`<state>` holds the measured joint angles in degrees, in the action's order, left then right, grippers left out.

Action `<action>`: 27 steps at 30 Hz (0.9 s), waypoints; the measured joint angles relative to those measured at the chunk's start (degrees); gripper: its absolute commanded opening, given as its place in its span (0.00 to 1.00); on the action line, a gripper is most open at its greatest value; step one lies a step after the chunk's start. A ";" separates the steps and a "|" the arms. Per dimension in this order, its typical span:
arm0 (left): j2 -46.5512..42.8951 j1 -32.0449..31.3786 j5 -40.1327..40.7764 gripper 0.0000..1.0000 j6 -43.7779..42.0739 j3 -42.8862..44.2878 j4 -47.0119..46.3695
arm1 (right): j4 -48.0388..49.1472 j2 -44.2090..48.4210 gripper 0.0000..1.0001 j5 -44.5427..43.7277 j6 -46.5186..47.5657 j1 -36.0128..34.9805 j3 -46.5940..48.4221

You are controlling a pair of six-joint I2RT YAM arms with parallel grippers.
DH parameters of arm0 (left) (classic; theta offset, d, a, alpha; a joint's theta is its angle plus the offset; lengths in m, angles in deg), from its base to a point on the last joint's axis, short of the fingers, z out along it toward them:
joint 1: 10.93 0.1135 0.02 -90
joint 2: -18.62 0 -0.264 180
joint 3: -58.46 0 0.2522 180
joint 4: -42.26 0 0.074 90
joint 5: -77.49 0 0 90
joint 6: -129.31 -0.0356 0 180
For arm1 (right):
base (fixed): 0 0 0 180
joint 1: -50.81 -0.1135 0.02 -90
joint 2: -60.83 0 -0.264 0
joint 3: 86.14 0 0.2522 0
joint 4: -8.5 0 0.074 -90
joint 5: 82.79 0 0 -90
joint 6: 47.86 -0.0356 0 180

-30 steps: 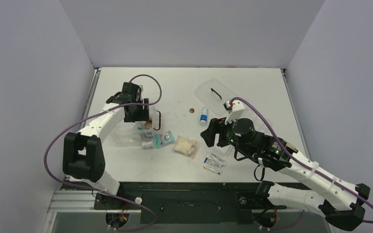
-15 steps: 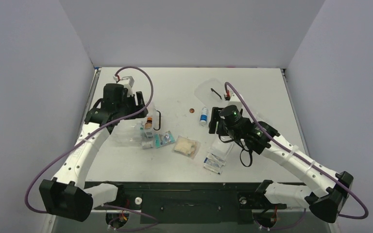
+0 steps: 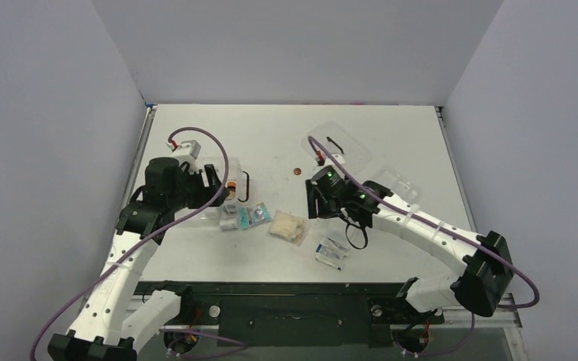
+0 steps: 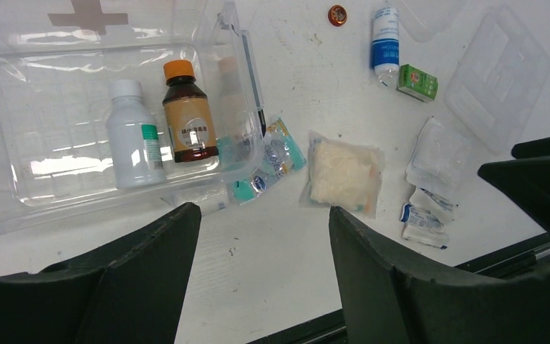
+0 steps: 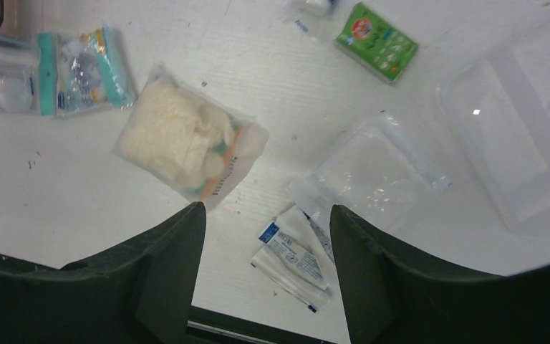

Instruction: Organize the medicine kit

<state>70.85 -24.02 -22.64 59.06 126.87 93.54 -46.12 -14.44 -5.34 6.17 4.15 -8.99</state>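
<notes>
The medicine kit, a clear box with a faint red cross, lies open at the left. In it a white bottle and a brown bottle with an orange cap lie side by side. My left gripper hangs open and empty above the table, just in front of the kit. Over the middle of the table my right gripper is open and empty, above the blue-and-white sachets and beside the cotton bag.
A teal packet lies by the kit's right front corner. A blue-labelled white bottle, a green box, a flat clear pouch and a shallow clear tray lie to the right. The lid with a black handle lies at the back, with a small red cap to its left.
My left gripper has risen higher above the table. My right gripper has come down lower, its jaws a little narrower.
</notes>
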 measured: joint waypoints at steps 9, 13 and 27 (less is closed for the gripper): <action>-4.85 0.00 -1.27 0.64 0.02 -4.55 0.07 | 2.47 -14.25 0.60 2.36 0.63 -9.11 3.19; -6.82 0.00 -1.31 0.64 0.22 -5.92 0.20 | 4.22 -18.01 0.60 2.91 0.57 -9.22 4.20; -11.98 0.00 -0.52 0.64 1.25 -10.01 -0.31 | 8.22 -26.86 0.58 3.41 0.17 -9.22 8.70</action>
<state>58.87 -24.02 -23.16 60.31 116.86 93.24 -37.90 -41.30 -1.93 6.35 -5.07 -0.29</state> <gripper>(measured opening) 0.642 0.595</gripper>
